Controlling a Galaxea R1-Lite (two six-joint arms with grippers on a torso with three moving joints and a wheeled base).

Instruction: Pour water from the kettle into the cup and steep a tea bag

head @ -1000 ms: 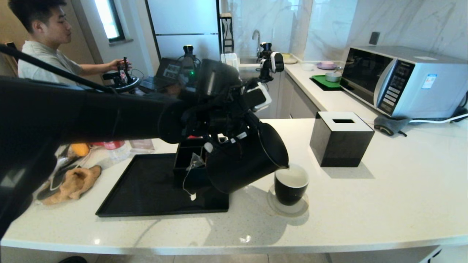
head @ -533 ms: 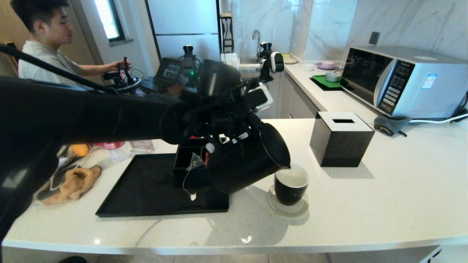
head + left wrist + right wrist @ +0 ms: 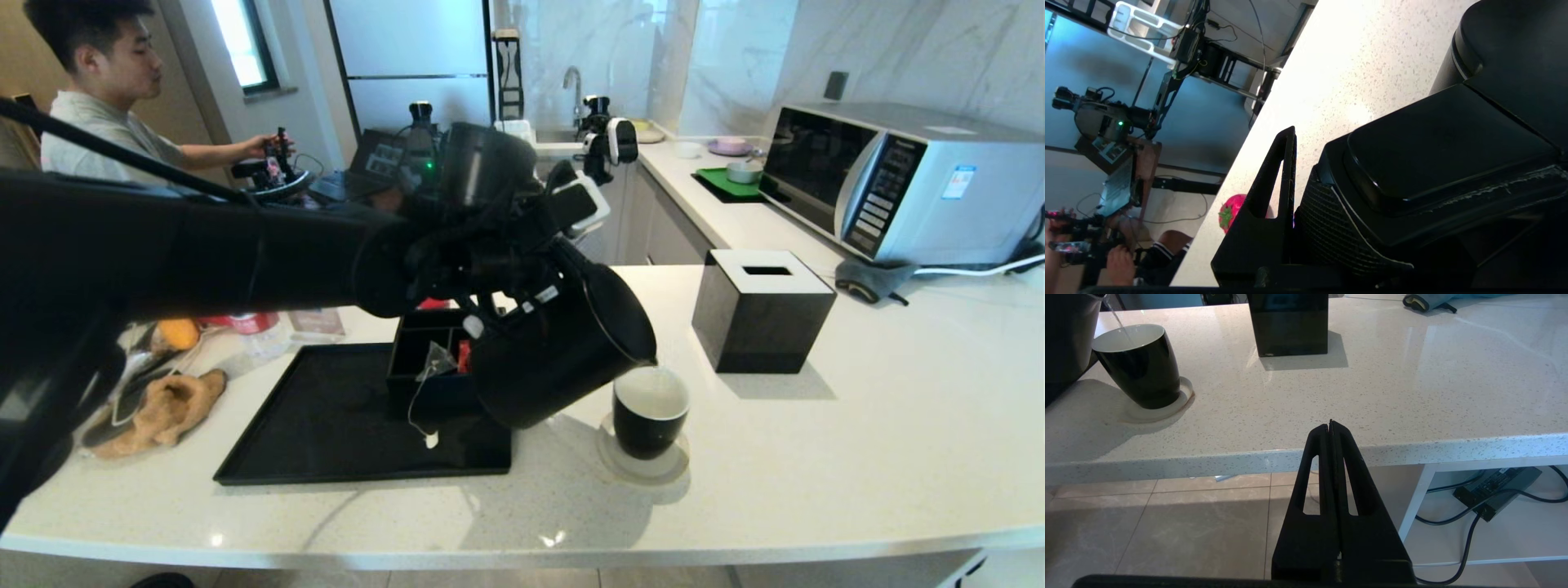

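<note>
Head view: left gripper (image 3: 522, 282) at frame centre, fingers clamped on the kettle (image 3: 563, 359) handle, kettle tipped, spout over the cup (image 3: 651, 411) on its coaster (image 3: 645, 465). Thin stream enters cup. Tea bag (image 3: 438, 359) hangs at organiser (image 3: 420, 359), centre-left. Right gripper (image 3: 1331, 426) parked at counter edge, fingers pressed together.

Tissue box (image 3: 763, 309), microwave (image 3: 902, 181), black tray (image 3: 343, 420).
</note>
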